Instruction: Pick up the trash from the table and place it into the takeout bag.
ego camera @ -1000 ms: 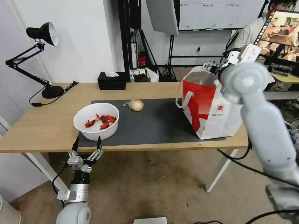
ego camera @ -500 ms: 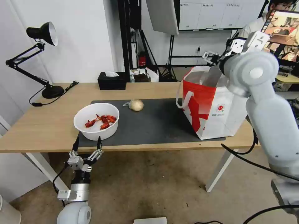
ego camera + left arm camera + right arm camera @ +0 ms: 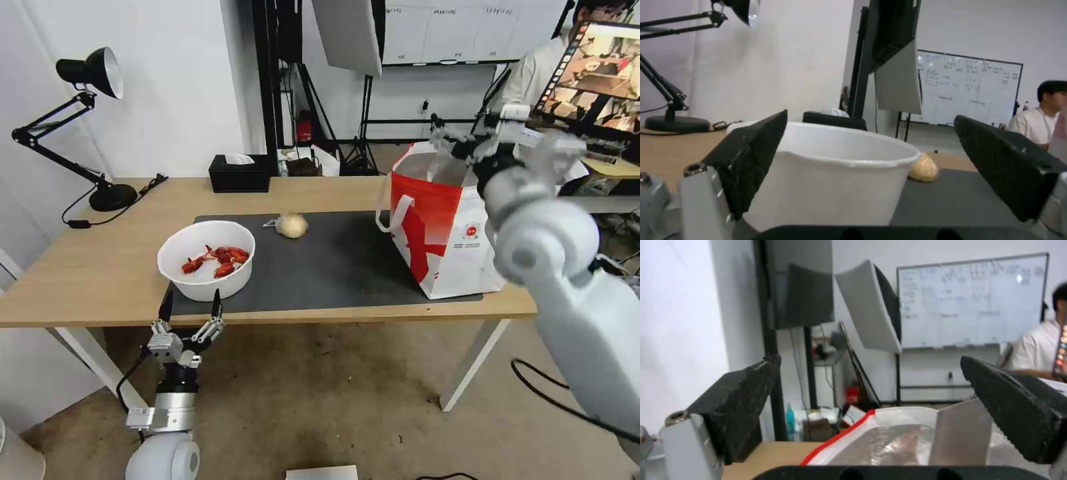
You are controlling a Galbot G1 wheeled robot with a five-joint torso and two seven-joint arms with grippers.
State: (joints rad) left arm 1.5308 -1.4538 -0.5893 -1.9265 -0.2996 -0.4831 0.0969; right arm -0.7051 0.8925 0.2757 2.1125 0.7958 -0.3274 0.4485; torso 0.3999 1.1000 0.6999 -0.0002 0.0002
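A white round bowl (image 3: 206, 259) of red crayfish shells stands at the near left corner of the dark mat on the table (image 3: 93, 267). In the left wrist view the bowl (image 3: 831, 176) is close ahead, with a beige wrapped ball (image 3: 923, 169) behind it. The same ball (image 3: 292, 225) lies at the mat's far edge. My left gripper (image 3: 190, 309) is open, just off the table's near edge in front of the bowl. The takeout bag (image 3: 445, 227) stands open at the right. My right gripper (image 3: 445, 136) is open and empty above the bag's (image 3: 907, 436) mouth.
A black tissue box (image 3: 239, 173) sits at the table's far edge. A black desk lamp (image 3: 80, 127) stands at the far left corner with its cord on the wood. Bare wood lies left of the mat.
My right arm has swung its elbow down toward me while the gripper stays over the bag. The left gripper has risen slightly toward the bowl.
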